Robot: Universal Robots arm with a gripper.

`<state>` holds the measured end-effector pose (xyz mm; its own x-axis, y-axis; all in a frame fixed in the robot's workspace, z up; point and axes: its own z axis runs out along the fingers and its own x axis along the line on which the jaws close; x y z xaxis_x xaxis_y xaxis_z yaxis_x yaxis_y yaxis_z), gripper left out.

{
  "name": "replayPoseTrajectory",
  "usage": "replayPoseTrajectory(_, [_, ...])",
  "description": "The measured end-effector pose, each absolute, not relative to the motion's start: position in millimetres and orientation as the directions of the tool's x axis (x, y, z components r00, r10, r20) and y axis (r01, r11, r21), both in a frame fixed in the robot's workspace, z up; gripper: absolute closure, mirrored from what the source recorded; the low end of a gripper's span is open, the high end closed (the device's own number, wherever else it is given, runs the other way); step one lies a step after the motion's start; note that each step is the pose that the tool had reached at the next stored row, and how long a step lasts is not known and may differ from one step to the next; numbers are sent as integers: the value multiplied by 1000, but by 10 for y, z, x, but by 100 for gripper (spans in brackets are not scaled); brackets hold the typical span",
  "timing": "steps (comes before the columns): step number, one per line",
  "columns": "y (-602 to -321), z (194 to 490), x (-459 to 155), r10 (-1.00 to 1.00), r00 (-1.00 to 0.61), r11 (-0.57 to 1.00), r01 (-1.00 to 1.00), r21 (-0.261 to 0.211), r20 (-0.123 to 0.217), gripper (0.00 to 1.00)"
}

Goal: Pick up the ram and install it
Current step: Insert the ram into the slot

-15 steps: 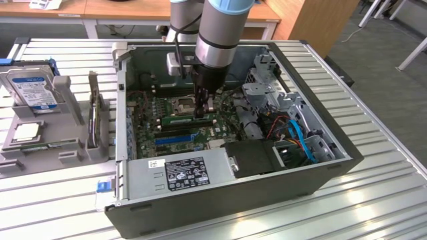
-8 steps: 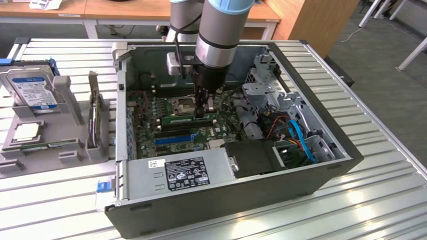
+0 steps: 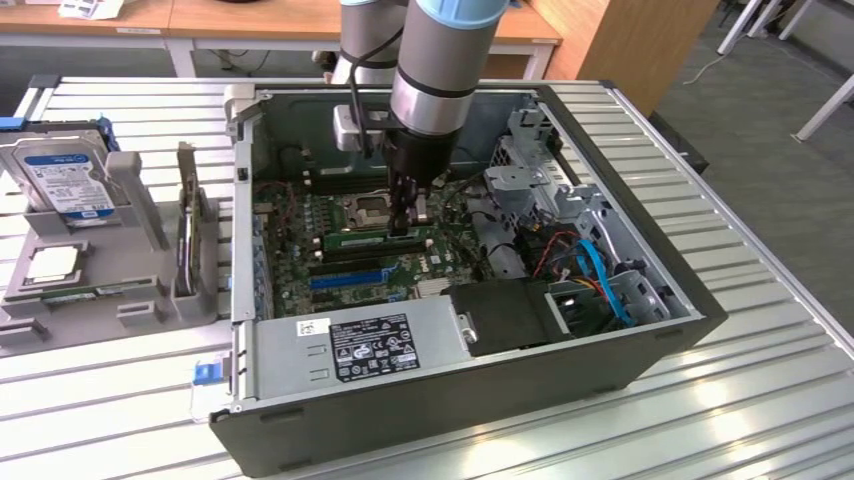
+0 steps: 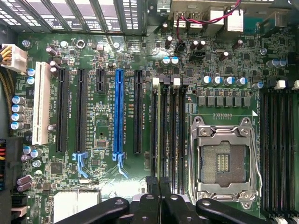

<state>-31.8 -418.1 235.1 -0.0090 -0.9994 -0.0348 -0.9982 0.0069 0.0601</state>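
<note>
Reading outward from the gripper (image 3: 404, 228): jaws closed, fingertips low inside the computer case (image 3: 441, 420), right at the upper edge of the ram (image 3: 378, 240). Cannot tell whether the tips pinch the board or merely bear on it. The ram lies directly beneath the tips, standing on edge over the motherboard (image 3: 296, 255), just beside the empty processor socket (image 3: 367, 208). Its long axis runs across the exterior view, and most of the stick reaches toward the exterior view's left of the fingers (so contact looks off-centre). In the wrist view the gripper hangs over the black memory slots (image 4: 167, 130), lined up with them. Seating in a slot not confirmed.
</note>
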Motion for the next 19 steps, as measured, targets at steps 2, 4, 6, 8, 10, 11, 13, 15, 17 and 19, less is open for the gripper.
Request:
replayPoseTrajectory(2, [-4182, 2350, -317, -999, -9, 7, -998, 60, -35, 89])
replayPoseTrajectory(4, [-4185, 2350, -317, -999, -9, 7, -998, 60, -35, 89])
replayPoseTrajectory(6, [-4186, 2350, -317, -999, -9, 7, -998, 60, -35, 89])
replayPoseTrajectory(8, [-4192, 2350, -317, -999, -9, 7, -998, 60, -35, 89])
replayPoseTrajectory(10, [-4195, 2350, -317, -999, -9, 7, -998, 60, -35, 89])
replayPoseTrajectory(11, [-4197, 2350, -317, -999, -9, 7, -998, 60, -35, 89])
replayPoseTrajectory(13, [-4208, 2350, -317, -999, -9, 7, -998, 60, -35, 89])
replayPoseTrajectory(15, [-4209, 2349, -321, -999, -9, 7, -998, 60, -35, 89])
replayPoseTrajectory(17, [-4210, 2350, -328, -999, -9, 7, -998, 59, -35, 89])
replayPoseTrajectory(19, [-4209, 2350, -334, -999, -9, 7, -998, 59, -35, 89])
